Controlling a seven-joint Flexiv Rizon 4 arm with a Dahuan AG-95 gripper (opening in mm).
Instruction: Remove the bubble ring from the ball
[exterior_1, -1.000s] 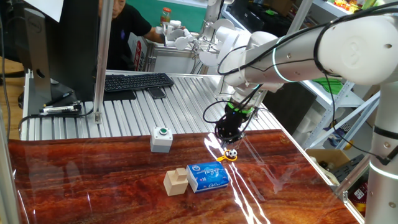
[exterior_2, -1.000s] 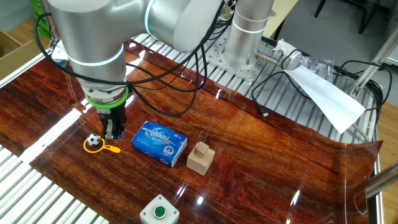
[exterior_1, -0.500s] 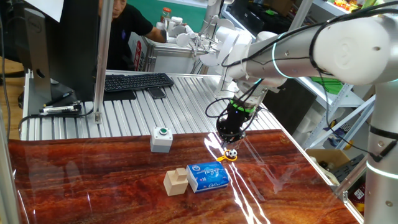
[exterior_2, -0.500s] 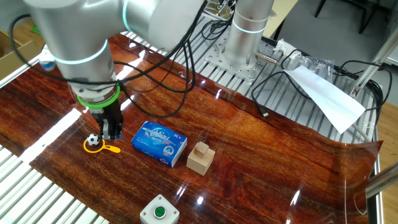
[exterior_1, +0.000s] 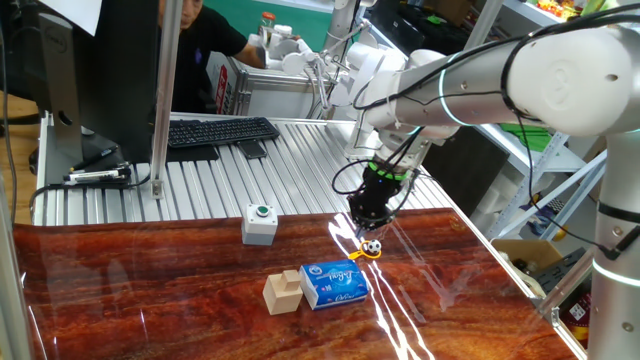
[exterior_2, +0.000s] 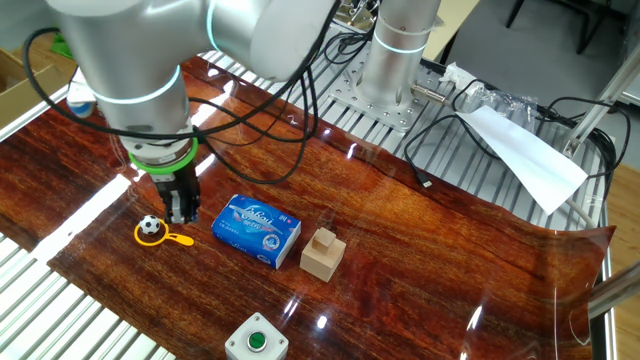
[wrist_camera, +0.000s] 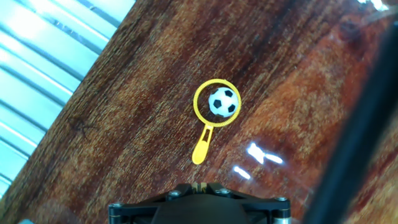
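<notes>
The ball (wrist_camera: 222, 102), tiny and white with black patches, rests on the dark wooden table. The bubble ring (wrist_camera: 200, 148) is a thin yellow loop that lies flat around the ball, its short handle pointing towards my hand. In the fixed views the ball (exterior_2: 150, 227) (exterior_1: 371, 245) and the ring (exterior_2: 180, 240) (exterior_1: 360, 254) lie near the table's edge. My gripper (exterior_2: 180, 214) (exterior_1: 366, 222) hovers well above the table beside the ball, over the handle's side. Its jaws are shut with nothing between them. In the hand view only the gripper (wrist_camera: 199, 185) base shows, at the bottom edge.
A blue tissue pack (exterior_2: 257, 230) lies close to the ring, with a wooden block (exterior_2: 323, 252) beyond it. A grey box with a green button (exterior_2: 256, 340) stands farther off. Ribbed metal tabletop (exterior_1: 290, 170), a keyboard (exterior_1: 220, 130) and a person are behind.
The arm's upper links have swung slightly. The gripper has stayed almost in place beside the ball, shut throughout. Ball and ring have not moved.
</notes>
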